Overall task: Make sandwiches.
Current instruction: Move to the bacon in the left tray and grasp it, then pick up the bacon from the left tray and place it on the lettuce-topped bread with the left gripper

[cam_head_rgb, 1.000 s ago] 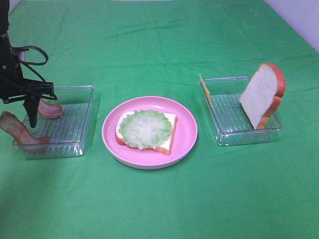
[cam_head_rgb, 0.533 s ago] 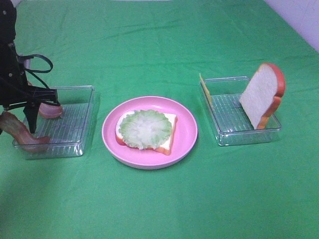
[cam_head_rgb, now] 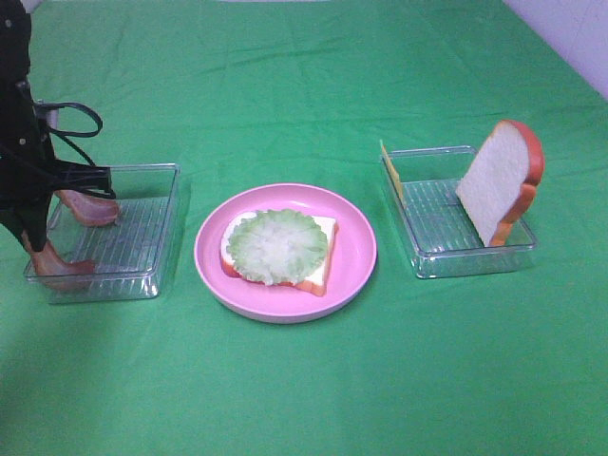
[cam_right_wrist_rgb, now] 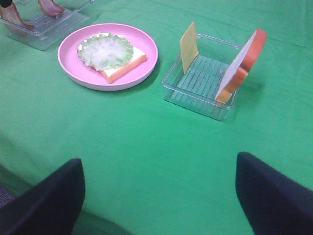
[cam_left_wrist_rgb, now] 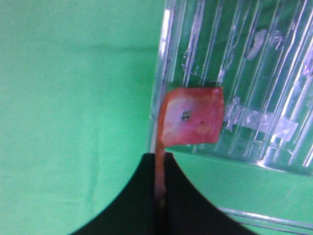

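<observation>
A white bread slice [cam_head_rgb: 318,256] topped with a green lettuce leaf [cam_head_rgb: 277,246] lies on the pink plate [cam_head_rgb: 356,249]. My left gripper [cam_head_rgb: 35,243] is shut on a reddish-brown bacon strip [cam_head_rgb: 59,266] at the outer edge of the left clear tray [cam_head_rgb: 142,249]. In the left wrist view the fingers [cam_left_wrist_rgb: 132,205] pinch the strip [cam_left_wrist_rgb: 193,117] edge-on. A second bacon strip [cam_head_rgb: 90,207] lies at the tray's back. A second bread slice [cam_head_rgb: 501,180] and a yellow cheese slice [cam_head_rgb: 389,169] lean in the right tray [cam_head_rgb: 446,249]. My right gripper [cam_right_wrist_rgb: 159,196] is open, above the table's near side.
Green cloth covers the table [cam_head_rgb: 304,380]. The right wrist view shows the plate [cam_right_wrist_rgb: 146,56], the cheese [cam_right_wrist_rgb: 188,46], the leaning bread [cam_right_wrist_rgb: 242,63] and the right tray [cam_right_wrist_rgb: 195,83]. A black cable [cam_head_rgb: 71,119] loops off the left arm.
My left gripper has moved down to the tray's outer edge and closed on the raised end of the bacon strip. Nothing else moved.
</observation>
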`<state>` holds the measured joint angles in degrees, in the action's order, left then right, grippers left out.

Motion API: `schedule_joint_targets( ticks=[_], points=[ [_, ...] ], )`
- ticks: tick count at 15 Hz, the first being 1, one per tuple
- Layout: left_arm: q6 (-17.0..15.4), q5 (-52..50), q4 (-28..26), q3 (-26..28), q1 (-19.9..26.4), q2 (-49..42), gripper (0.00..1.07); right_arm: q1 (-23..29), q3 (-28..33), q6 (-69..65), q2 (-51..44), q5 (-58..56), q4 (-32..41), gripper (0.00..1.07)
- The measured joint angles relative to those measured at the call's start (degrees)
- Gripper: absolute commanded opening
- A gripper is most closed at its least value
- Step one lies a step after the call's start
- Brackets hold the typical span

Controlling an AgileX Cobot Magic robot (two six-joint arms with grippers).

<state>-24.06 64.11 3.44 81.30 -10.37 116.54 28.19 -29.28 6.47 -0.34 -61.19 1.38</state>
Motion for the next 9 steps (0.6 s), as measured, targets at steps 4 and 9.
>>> schedule_joint_targets(
  ticks=[4,9],
  points=[
    [0.5,-0.6,-3.9,0.0,0.1,-0.9,0.00,0.0,0.0,0.0,0.0,0.0,0.0,0.80],
    [6.9,-6.8,-15.1,0.3,0.1,-10.9,0.00,0.0,0.0,0.0,0.0,0.0,0.0,0.80]
  ],
)
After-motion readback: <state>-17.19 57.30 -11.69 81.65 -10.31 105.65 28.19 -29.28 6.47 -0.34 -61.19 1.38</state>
